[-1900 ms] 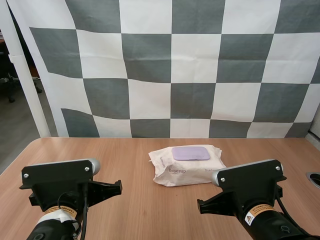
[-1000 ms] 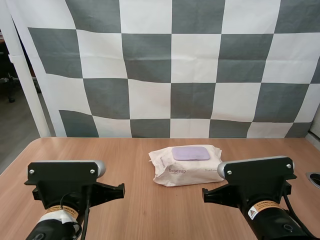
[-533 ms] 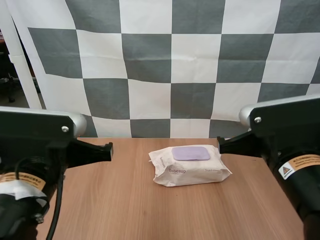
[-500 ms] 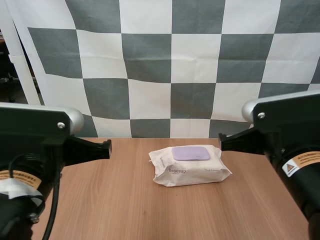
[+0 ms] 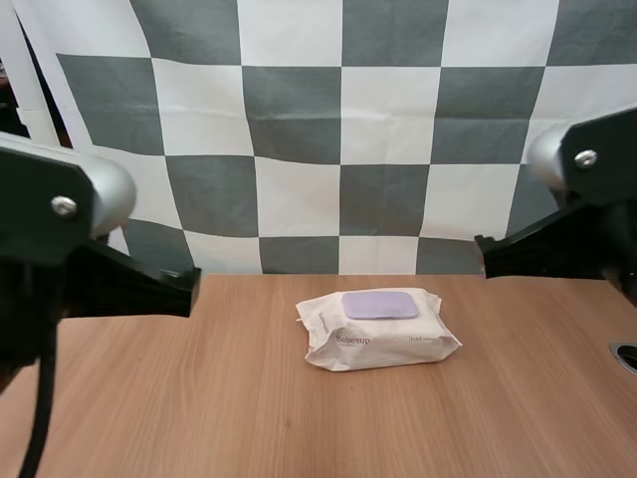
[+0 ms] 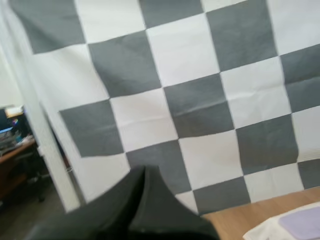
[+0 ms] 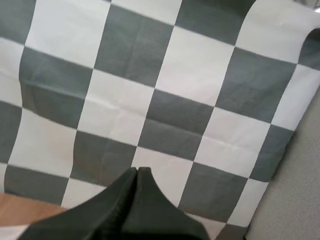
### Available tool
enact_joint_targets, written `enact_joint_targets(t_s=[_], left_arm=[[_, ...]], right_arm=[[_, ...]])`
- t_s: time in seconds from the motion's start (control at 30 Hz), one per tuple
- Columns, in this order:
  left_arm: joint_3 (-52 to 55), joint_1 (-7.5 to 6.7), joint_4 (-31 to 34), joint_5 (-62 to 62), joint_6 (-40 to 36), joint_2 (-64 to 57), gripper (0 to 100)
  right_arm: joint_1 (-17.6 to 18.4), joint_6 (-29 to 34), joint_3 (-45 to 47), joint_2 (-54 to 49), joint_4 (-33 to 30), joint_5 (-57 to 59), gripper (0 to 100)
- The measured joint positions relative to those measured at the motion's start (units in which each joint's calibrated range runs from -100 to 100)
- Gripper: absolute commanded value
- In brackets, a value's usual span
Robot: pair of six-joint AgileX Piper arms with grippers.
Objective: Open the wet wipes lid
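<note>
Danger spotted: left fingers [image 6: 150, 202] and right fingers [image 7: 145, 202] pressed together, empty; risks nudging wet wipes pack [image 5: 376, 339] across tabletop [image 5: 239, 408], or skating off flat lid [image 5: 379, 305].

The left gripper [image 6: 145, 175] is held clear of the wooden table [image 6: 227, 220], its two black fingers pressed together into a single dark wedge with nothing between them. Past the tip, a corner of the white pack of wet wipes [image 6: 262, 231] lies on the tabletop, with its pale purple lid [image 6: 302, 223] flat on top. Gripper and pack are well apart.
</note>
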Motion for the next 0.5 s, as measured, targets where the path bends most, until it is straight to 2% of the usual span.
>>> enact_joint_targets(t_s=[0.07, 0.13, 0.17, 0.2, 0.23, 0.27, 0.33, 0.4, 0.43, 0.5], left_arm=[[1.0, 0.00, -2.4, 1.0, 2.8, 2.9, 0], [1.1, 0.00, -4.6, 1.8, 5.9, 7.5, 5], [1.1, 0.00, -5.1, 2.5, 7.5, 9.5, 11], [1.1, 0.00, -5.3, 3.1, 9.0, 11.5, 20], [1.1, 0.00, -5.2, 3.8, 10.5, 13.1, 32], [1.1, 0.00, -5.6, 4.8, 11.8, 15.1, 43], [1.1, 0.00, -7.0, 7.3, 13.9, 19.1, 71], [1.1, 0.00, -9.3, 10.3, 16.1, 23.0, 91], [1.1, 0.00, -10.3, 11.5, 16.8, 24.6, 97], [1.1, 0.00, -11.8, 12.5, 18.2, 27.0, 100]], right_arm=[[0.0, -2.2, 0.0, 2.8, 0.0, 2.6, 0], [0.0, -5.8, 0.0, 6.7, -0.5, 5.8, 0], [0.0, -6.7, 0.0, 8.5, -0.5, 6.4, 0], [0.0, -7.6, 0.0, 10.2, -0.5, 7.2, 0], [0.0, -8.2, 0.0, 11.9, -0.5, 8.6, 6], [0.0, -8.4, 0.0, 13.1, -0.5, 9.2, 19], [0.0, -8.5, -0.8, 15.9, -0.5, 11.7, 49], [0.0, -8.5, -0.9, 18.3, -0.7, 13.6, 93], [0.0, -8.5, -0.9, 19.5, -1.3, 13.7, 100], [0.0, -8.5, -0.9, 21.0, -2.4, 13.6, 100]])
